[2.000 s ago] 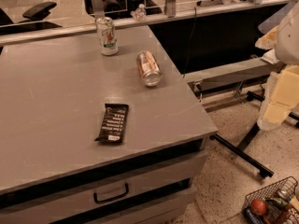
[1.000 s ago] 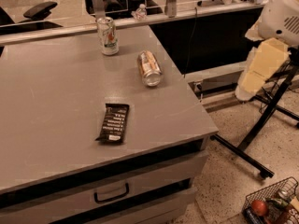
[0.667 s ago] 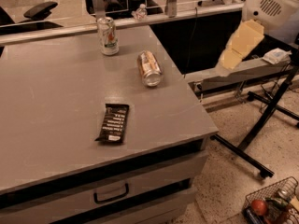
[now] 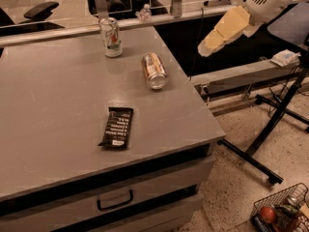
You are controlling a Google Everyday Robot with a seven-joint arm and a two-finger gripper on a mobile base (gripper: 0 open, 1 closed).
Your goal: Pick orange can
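The orange can [image 4: 153,70] lies on its side on the grey table [image 4: 53,105], near the right edge, its silver end facing me. My gripper [image 4: 208,43] hangs in the air off the table's right side, above and to the right of the can and apart from it. It points down and left towards the table. The white arm head [image 4: 264,1] behind it is at the top right.
A white-silver can [image 4: 111,36] with green and red markings stands upright behind the orange can. A black snack bar [image 4: 117,127] lies nearer the front. A small water bottle [image 4: 145,12] stands on the back ledge. A wire basket [image 4: 280,212] and a black stand [image 4: 270,129] are on the floor at right.
My arm has swung up and left from the right edge of the view, so the gripper now hangs closer to the table's right side. The cans and bar have not moved.
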